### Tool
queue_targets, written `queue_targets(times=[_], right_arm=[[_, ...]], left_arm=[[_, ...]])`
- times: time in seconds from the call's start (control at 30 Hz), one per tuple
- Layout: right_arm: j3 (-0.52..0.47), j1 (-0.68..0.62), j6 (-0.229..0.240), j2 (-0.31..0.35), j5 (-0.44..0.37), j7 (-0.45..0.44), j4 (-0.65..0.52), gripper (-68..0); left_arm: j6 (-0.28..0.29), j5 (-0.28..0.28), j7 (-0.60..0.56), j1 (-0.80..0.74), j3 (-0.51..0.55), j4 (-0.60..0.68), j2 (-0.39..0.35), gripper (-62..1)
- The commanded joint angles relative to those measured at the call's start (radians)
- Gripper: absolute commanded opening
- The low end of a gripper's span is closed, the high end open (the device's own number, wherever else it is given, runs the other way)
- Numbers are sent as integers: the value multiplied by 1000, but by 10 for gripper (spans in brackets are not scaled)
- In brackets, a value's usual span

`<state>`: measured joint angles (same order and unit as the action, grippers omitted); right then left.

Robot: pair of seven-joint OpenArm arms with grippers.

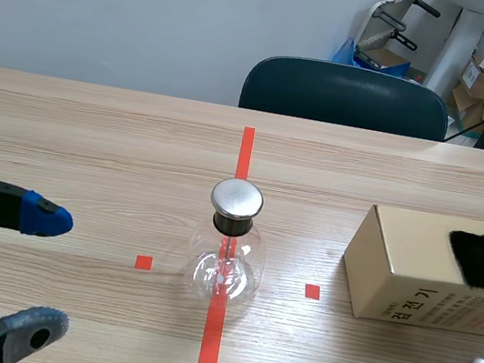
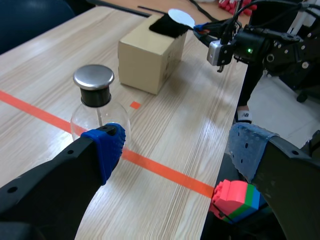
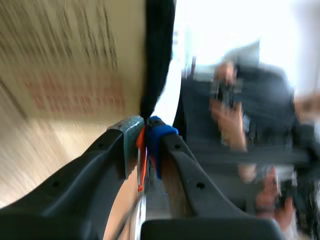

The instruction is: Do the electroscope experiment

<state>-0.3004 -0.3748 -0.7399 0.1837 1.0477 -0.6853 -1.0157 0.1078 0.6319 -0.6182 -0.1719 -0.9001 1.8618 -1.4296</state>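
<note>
Squarely upright electroscope [image 1: 227, 257], metal cap [image 1: 237, 198] topmost

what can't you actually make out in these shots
- Right wrist view: heavy blur. The thin orange-red piece pinched in the right gripper cannot be identified.
- Scene view: the black cloth on the cardboard box is cut off by the picture's edge.
- Electroscope: its leaves are too small to read in the scene view, and the left gripper partly covers the flask in the left wrist view.
</note>
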Motion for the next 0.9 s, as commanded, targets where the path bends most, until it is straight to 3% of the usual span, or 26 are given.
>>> queue_targets(times=[0.0, 0.07, 0.17, 0.23, 0.43, 0.5, 0.6, 0.67, 0.73, 0.87], right_arm=[[8, 6, -43, 7, 2, -63, -9, -665], [8, 6, -43, 6, -8, -66, -9, -665], [8, 3, -43, 2, -22, 111, -9, -665], [8, -4, -43, 3, -14, 159, -9, -665], [21, -8, -43, 4, -1, -101, -9, -665], [22, -8, -43, 2, -8, -87, -10, -665], [22, -11, -43, -2, -19, 98, -14, -665], [22, -17, -43, -1, -18, 149, -15, -665], [22, -16, -43, -1, -8, 112, -15, -665], [22, -16, -43, -2, -5, -79, -22, -665]], left_arm=[[6, 3, -17, 0, 4, 20, 5, -153], [6, 3, -17, 0, 4, 20, 5, -153], [6, 3, -18, 1, 4, 20, 5, -153], [6, 3, -18, 1, 4, 20, 5, -153], [6, 3, -18, 1, 4, 20, 5, -153], [6, 3, -18, 1, 4, 20, 5, -153], [5, 3, -18, 1, 4, 20, 5, -153], [5, 3, -18, 1, 4, 20, 5, -153], [1, 3, -19, 1, 4, 20, 5, -153], [-10, 3, -19, 1, 4, 20, 5, -153]])
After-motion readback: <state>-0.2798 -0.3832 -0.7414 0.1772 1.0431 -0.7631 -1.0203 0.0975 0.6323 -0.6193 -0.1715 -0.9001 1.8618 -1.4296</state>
